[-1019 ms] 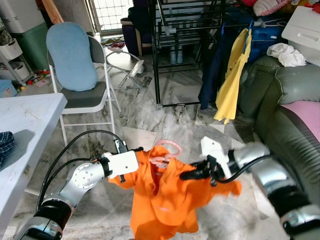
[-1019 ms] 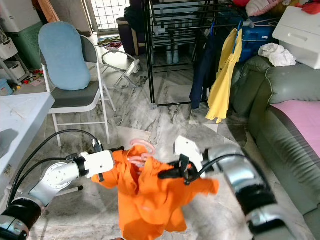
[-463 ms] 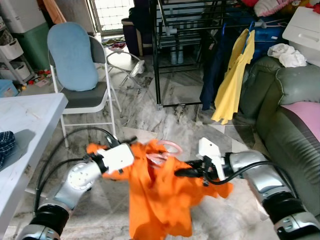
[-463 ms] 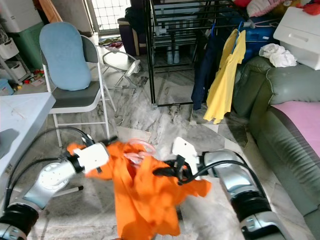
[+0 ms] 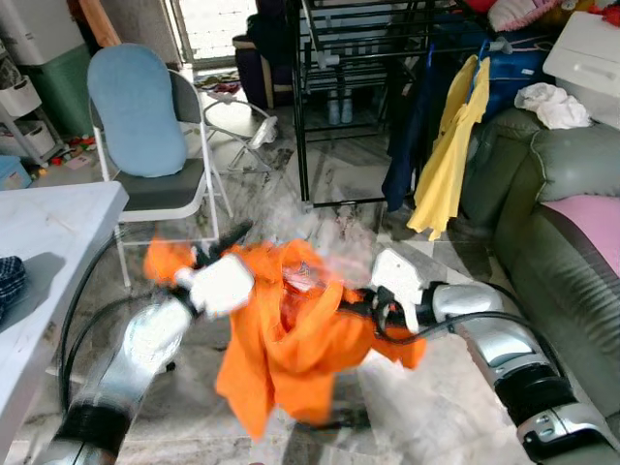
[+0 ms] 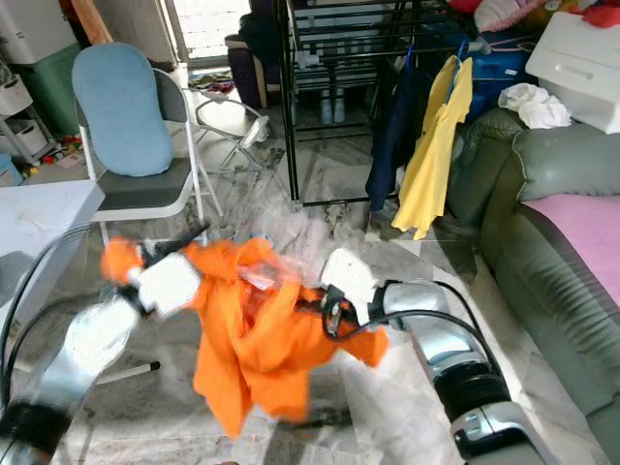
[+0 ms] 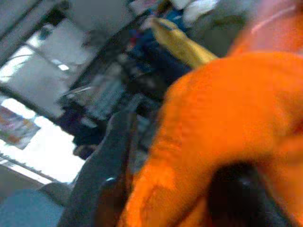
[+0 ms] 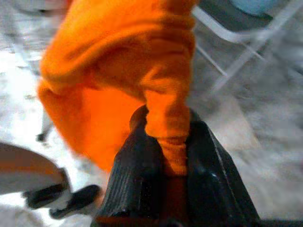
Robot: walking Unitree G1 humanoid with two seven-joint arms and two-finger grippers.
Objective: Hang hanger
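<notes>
An orange shirt on a pink hanger, crumpled and blurred, hangs in the air above the marble floor, between both arms. The right gripper is clamped on a fold of its cloth. The left gripper holds its other shoulder, fingers spread apart in the fabric

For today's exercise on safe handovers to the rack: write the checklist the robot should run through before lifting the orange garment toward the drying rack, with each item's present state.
1. Right gripper shut on the orange fleece garment: ok.
2. Left gripper holding the garment: ok, but fingers apart.
3. Pink plastic hanger seated in the collar: cannot tell.
4. Garment hem off the marble floor: ok.
5. Black metal drying rack ahead in view: ok.
</notes>
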